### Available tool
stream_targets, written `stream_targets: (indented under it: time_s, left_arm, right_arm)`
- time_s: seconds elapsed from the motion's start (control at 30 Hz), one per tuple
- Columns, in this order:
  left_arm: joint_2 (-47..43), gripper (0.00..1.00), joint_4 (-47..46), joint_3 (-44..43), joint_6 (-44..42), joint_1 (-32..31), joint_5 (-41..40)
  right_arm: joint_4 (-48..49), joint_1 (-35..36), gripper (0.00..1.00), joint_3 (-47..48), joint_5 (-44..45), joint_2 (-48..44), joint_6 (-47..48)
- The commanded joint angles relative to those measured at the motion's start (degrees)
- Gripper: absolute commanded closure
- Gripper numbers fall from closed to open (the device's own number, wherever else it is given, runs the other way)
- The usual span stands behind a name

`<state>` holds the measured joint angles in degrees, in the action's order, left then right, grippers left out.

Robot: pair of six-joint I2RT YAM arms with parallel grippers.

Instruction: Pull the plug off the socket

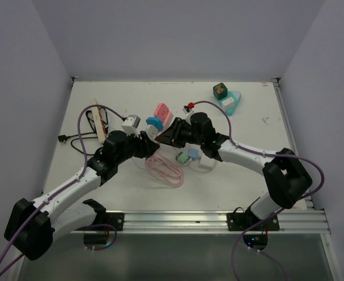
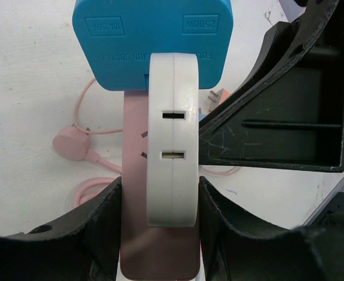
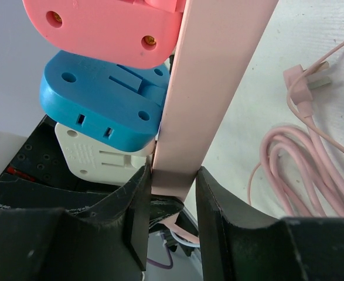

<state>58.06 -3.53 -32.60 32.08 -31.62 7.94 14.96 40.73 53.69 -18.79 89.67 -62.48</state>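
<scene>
The left gripper [image 2: 160, 193] holds the end of the pink power strip, a finger on each side of it, with the white plug [image 2: 172, 146] standing on the strip; the right gripper [image 3: 172, 178] pinches the edge of the pink power strip [image 3: 218, 76], held up off the table; a blue plug [image 2: 151, 41] and a pink plug [image 3: 101, 29] sit beside the white one; it looks rigid, smooth, light plastic, best gripped on its flat sides; a pink cable [image 3: 300, 164] lies coiled on the white table [image 1: 254, 123]; plain walls enclose it.
</scene>
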Motion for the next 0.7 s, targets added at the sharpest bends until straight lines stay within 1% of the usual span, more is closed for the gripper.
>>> stream_targets:
  time_s: [0.0,0.13,0.17,0.2,0.23,0.3,0.33,0.43,0.53,0.67]
  left_arm:
    - [-1.5,1.0,-9.5,0.8,1.9,-1.2,2.8]
    - [-2.0,0.82,-9.8,2.5,2.1,-1.3,3.5]
    - [-2.2,0.72,-9.7,2.7,2.1,-1.3,3.6]
    - [-2.7,0.67,-9.5,3.0,1.9,-1.2,3.6]
    - [-3.0,0.6,-9.0,3.7,1.9,-1.2,3.5]
    - [-4.3,0.5,-8.5,4.6,1.7,-1.3,3.2]
    - [-4.7,0.42,-7.7,4.9,1.7,-1.3,3.3]
    - [-6.6,0.28,-5.3,5.3,1.2,-1.1,2.6]
    - [-7.6,0.22,-2.5,5.3,0.6,-1.2,2.4]
    - [-7.6,0.2,-1.0,5.9,0.8,-1.1,3.3]
  right_arm:
    - [-0.3,-0.1,1.0,1.0,0.1,0.2,4.2]
    - [-2.8,-0.1,1.0,0.6,0.2,-0.6,6.9]
    - [-4.7,-0.1,1.0,0.6,0.1,-0.8,8.4]
    - [-5.5,-0.1,1.0,0.8,-0.5,-1.1,9.3]
    - [-6.4,0.0,1.0,0.8,-0.9,-1.1,10.1]
    - [-9.4,0.0,1.0,0.9,-1.5,-1.5,12.9]
    - [-11.3,-0.1,1.0,0.9,-2.0,-1.9,14.5]
    - [-13.2,-0.2,1.0,0.4,-2.8,-2.4,16.6]
    - [-14.8,-0.2,1.0,-0.2,-3.4,-2.9,19.1]
    - [-18.2,-0.6,1.0,0.3,-4.6,-2.6,21.5]
